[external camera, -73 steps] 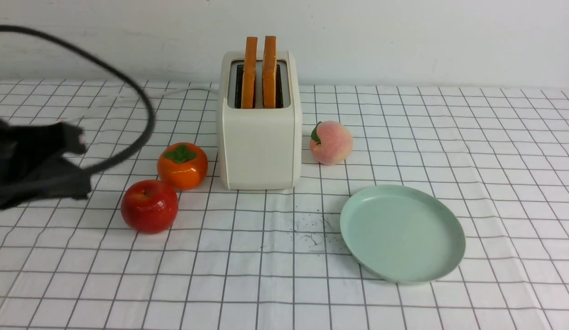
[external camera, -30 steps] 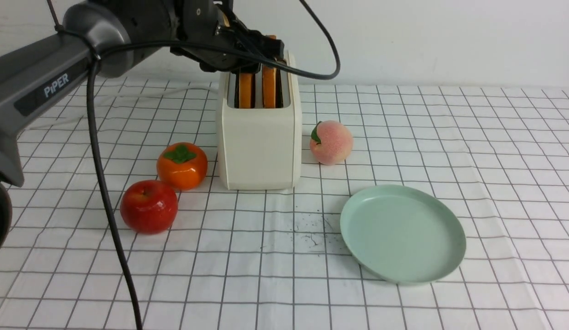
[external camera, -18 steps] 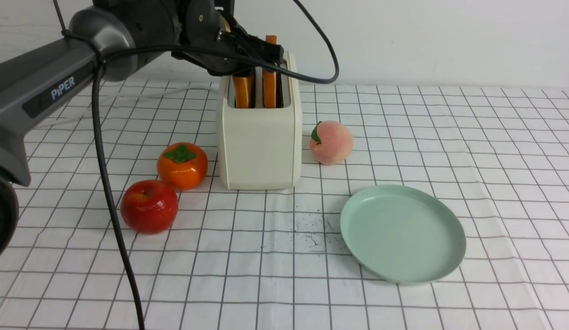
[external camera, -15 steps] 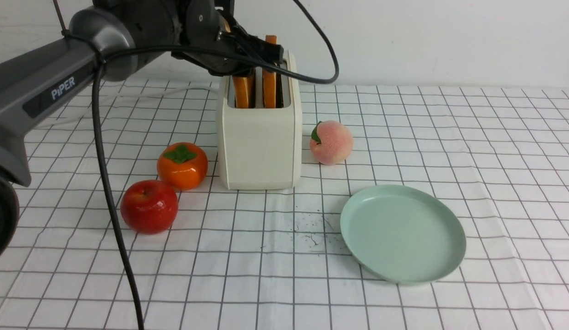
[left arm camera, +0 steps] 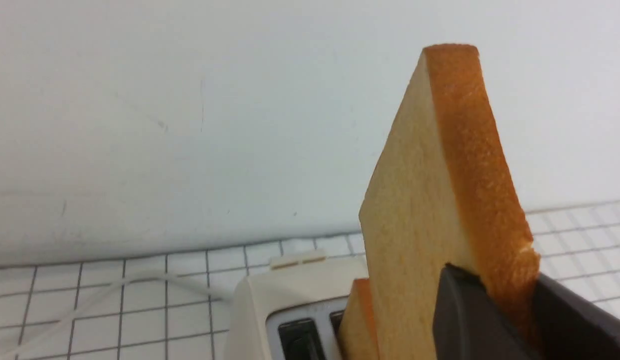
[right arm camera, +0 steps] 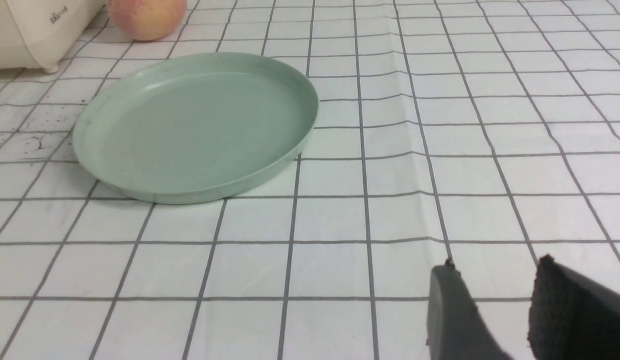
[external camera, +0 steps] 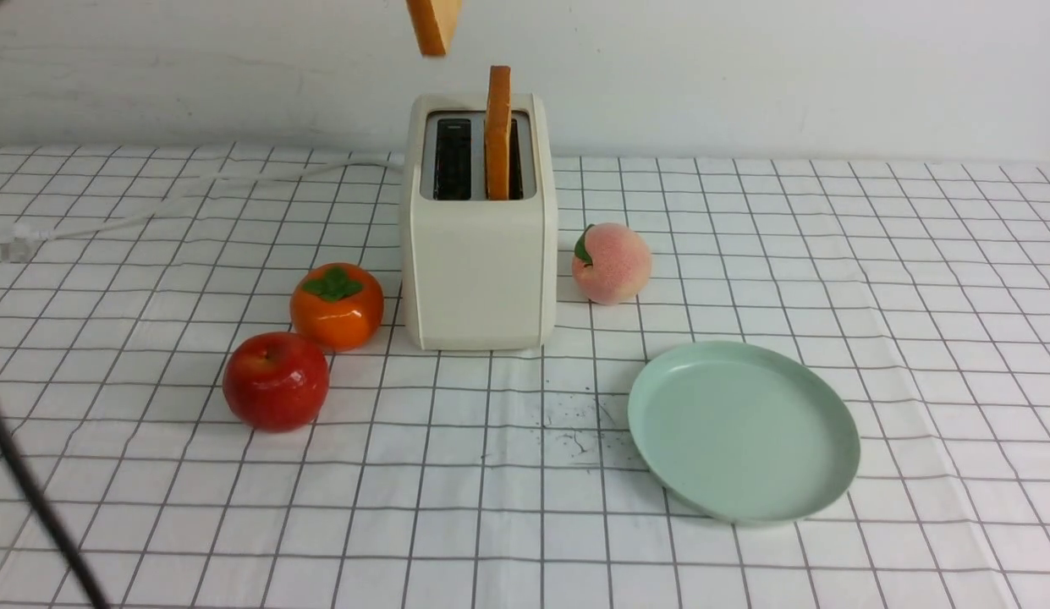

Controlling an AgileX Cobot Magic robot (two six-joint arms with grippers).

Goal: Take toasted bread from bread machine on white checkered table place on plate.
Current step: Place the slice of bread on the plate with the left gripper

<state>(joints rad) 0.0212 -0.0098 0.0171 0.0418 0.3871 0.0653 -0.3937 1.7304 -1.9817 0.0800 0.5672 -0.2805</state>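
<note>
Toast slice (external camera: 434, 25) risen clear above bread machine (external camera: 478, 254), left hand (left arm camera: 494, 282) clamped on its edge; right hand (right arm camera: 495, 267) part-open, empty.

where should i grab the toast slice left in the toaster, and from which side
I'd grip the exposed upper part of the golden-tan square toast slice, coming straight down from above. It stands upright in the right slot of the boxy cream-white toaster, edge-on to the front, so close the jaws across its two flat side faces.
</note>
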